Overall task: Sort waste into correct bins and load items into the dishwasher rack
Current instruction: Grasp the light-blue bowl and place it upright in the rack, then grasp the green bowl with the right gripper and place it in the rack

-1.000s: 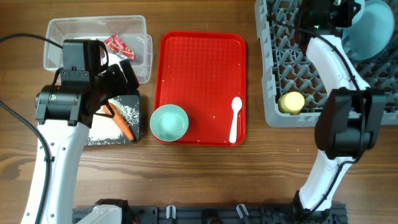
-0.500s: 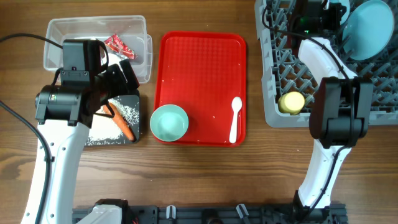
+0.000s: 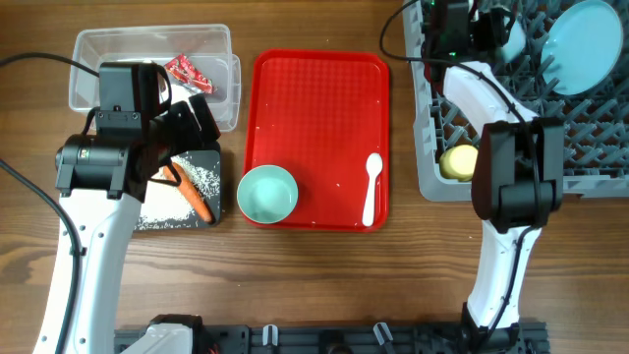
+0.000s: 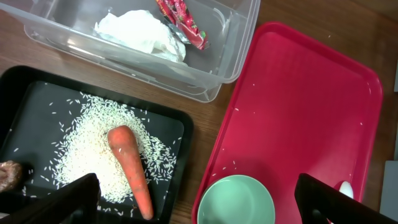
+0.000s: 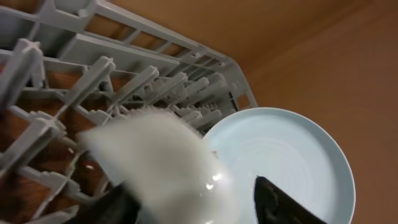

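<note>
My right gripper [image 3: 488,29] reaches into the far left of the grey dishwasher rack [image 3: 590,147], jaws apart. A pale blurred rounded shape, apparently a white cup [image 5: 161,155], sits between the fingers, clear of the right fingertip [image 5: 280,202]. The light blue plate [image 3: 585,34] stands in the rack just beyond. A yellow cup [image 3: 459,162] lies in the rack's front left. My left gripper [image 4: 199,202] hangs open over the black tray [image 3: 157,218], which holds the carrot [image 4: 130,168], rice [image 4: 81,155] and a brown scrap [image 4: 9,174]. The clear tub [image 3: 98,49] holds a napkin [image 4: 143,31] and a red wrapper [image 3: 184,69].
The flat red tray [image 3: 319,108] lies in the middle, carrying a mint green bowl [image 3: 267,193] at its front left, a white spoon [image 3: 372,187] at its front right and a few stray rice grains. Rack pegs [image 5: 93,74] crowd round the right gripper.
The right gripper has slid left along the rack's far side and its jaws have parted. The plate now stands apart from it. The left arm has not moved.
</note>
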### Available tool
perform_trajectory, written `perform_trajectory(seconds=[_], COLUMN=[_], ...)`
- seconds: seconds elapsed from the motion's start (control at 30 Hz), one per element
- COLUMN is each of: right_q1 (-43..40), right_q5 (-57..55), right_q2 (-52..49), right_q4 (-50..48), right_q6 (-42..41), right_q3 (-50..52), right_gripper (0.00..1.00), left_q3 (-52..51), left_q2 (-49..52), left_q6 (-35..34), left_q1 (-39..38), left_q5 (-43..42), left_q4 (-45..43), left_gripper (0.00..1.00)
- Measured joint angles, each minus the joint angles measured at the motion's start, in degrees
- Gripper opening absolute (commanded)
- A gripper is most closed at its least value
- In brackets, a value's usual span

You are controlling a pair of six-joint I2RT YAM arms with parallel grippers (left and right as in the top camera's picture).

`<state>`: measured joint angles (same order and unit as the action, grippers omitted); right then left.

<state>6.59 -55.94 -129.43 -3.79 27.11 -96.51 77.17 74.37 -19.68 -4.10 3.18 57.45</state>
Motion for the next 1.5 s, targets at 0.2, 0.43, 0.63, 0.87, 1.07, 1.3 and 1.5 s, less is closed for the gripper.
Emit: perform_trajectory(seconds=[0.2,0.43,0.63,0.87,1.07,1.3,1.5], right_q1=[1.81,6.75,14.62,31.28,30.99,31.36,25.18], right_q5=[0.00,32.44,78.84,76.65,74.36,73.94,73.79], right_q2=[2.38,19.85,23.10,10.88,9.27,6.73,6.73], right_q4=[4.09,31.80,40.33,44.52,45.72,46.14,45.68], right_q6=[-3.63,-22.43,-38.03,-47.25,-50.45,-51.49,-52.15], right_q3=[0.00,-0.13,2.95,7.26,7.28,7.28,5.51], right_gripper=[0.82,1.00,0.94,0.54,0.34,0.04,0.04], left_q3=[0.00,0.00,0.00,0.00,0.00,0.00,0.00], left_q2=[0.00,0.00,0.04,0.04,0.04,0.04,0.04], left_q6=[0.00,-0.02,-0.17,-0.17,-0.17,-0.15,-0.17], left_q1=[0.00,0.00,0.00,0.00,0.00,0.00,0.00], left_q5=[0.00,0.02,0.00,0.00,0.00,0.00,0.00], left_q4=[0.00,0.02,0.00,0.02,0.00,0.00,0.02], left_gripper=[1.00,1.00,1.00,1.00,1.00,1.00,1.00])
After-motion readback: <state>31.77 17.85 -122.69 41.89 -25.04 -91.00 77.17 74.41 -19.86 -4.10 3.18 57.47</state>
